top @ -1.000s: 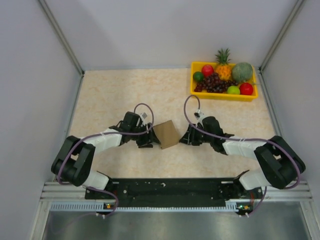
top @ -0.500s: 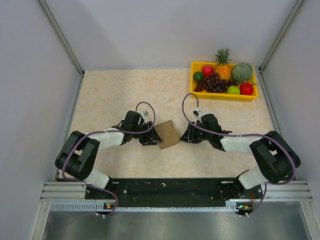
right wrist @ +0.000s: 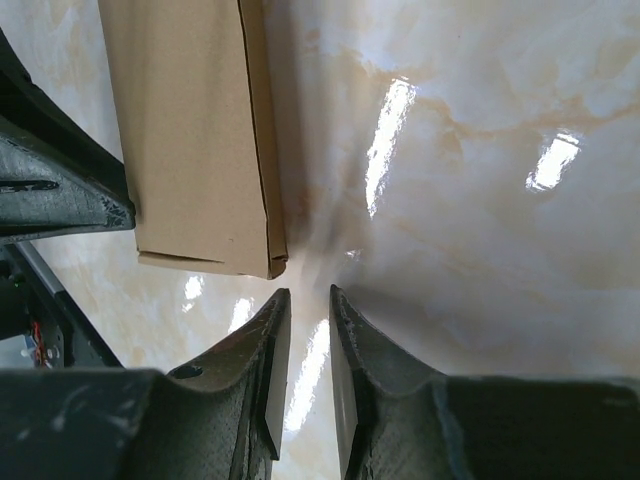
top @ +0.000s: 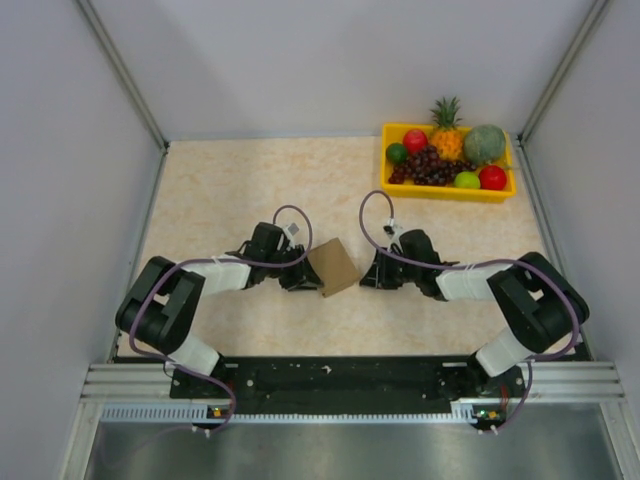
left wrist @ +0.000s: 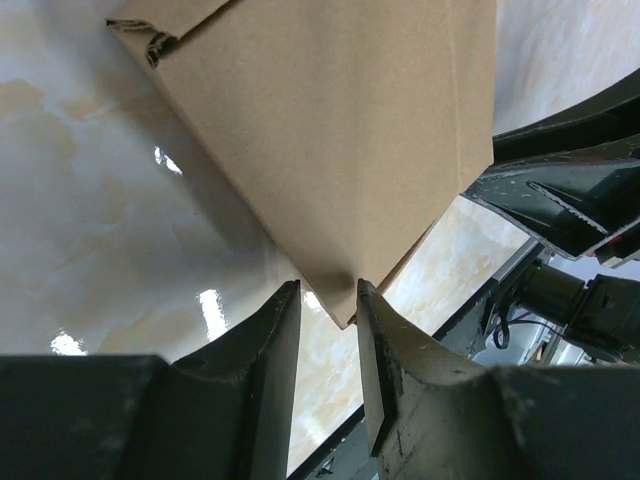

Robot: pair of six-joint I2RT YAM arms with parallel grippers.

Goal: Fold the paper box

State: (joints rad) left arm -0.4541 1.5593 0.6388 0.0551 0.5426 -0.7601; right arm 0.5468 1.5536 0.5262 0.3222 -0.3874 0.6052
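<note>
The paper box [top: 335, 267] is a small, flat brown cardboard box lying on the marble table between my two grippers. My left gripper [top: 305, 277] is at its left edge. In the left wrist view the box [left wrist: 340, 130] fills the top, and its near corner pokes between the tips of my left gripper [left wrist: 328, 290], whose fingers are nearly together. My right gripper [top: 368, 272] is at the box's right side. In the right wrist view my right gripper [right wrist: 308, 292] is nearly closed and empty, just off the box's [right wrist: 185, 140] near corner.
A yellow fruit tray [top: 440, 193] with a pineapple, grapes and other fruit stands at the back right. Grey walls close in the left, right and back. The arm bases and a metal rail run along the near edge.
Both grippers have edged slightly inward toward the box. The box has stayed almost in place.
</note>
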